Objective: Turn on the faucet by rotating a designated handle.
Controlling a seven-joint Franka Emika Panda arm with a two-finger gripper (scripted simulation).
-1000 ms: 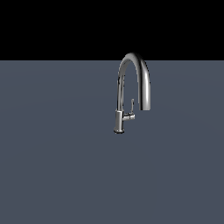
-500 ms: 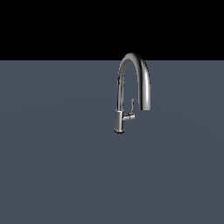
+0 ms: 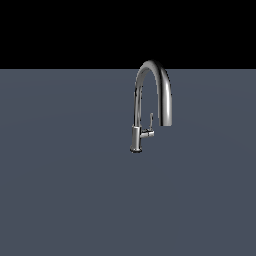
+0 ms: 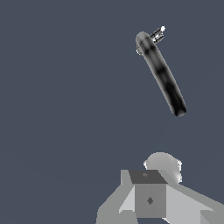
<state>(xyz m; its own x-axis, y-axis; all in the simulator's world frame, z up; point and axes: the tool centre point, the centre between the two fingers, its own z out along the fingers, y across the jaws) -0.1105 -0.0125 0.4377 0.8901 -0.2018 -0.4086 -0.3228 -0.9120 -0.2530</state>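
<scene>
Approach step, no contact yet: faucet upright on counter, handle beside its stem, under the spout arch; end effector well above and apart from faucet, finger state impossible to tell; next needs descent onto handle, not spout.

1. A chrome faucet stands upright on a flat grey-blue worktop, a little toward the exterior view's right of centre; a black band fills the view above the worktop.
2. Its short cylindrical base sits on the worktop; a slim stem rises from it and bends into a tall inverted-U spout, whose open end hangs on the exterior view's right, well above the worktop.
3. The handle juts from the base toward the exterior view's right as a short stub; a slender blade rises from its end, between stem and spout end.
</scene>
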